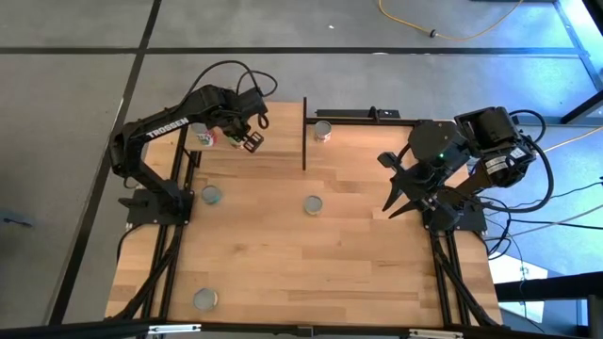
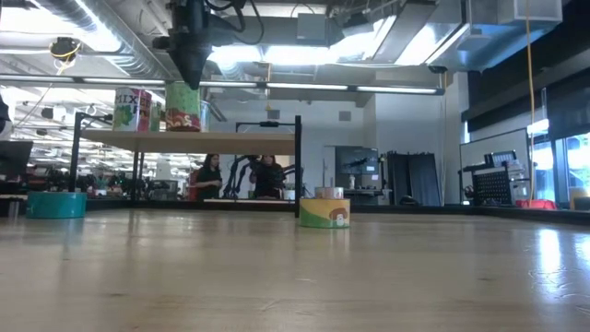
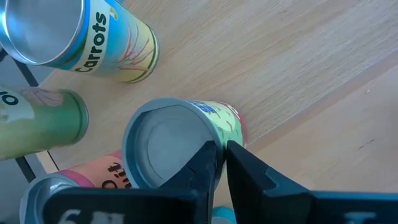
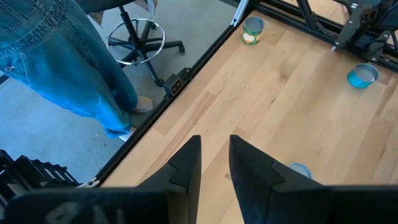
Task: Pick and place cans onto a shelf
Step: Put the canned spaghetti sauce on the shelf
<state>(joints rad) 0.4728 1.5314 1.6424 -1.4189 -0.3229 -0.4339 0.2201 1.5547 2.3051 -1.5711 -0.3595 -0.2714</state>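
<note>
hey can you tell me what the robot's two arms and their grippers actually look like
Both arms are dark, jointed and matte. The left arm carries white TROSSEN lettering, with black cables looping above its wrist. The right arm shows a small green light and trailing black cables. The left gripper and right gripper each have two dark, angular, tapering fingers.

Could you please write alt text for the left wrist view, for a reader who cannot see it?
The left gripper hangs above four cans standing close together on the wooden shelf, its fingers nearly together beside the silvery top of the nearest can. One can is labelled Carrots.
</note>
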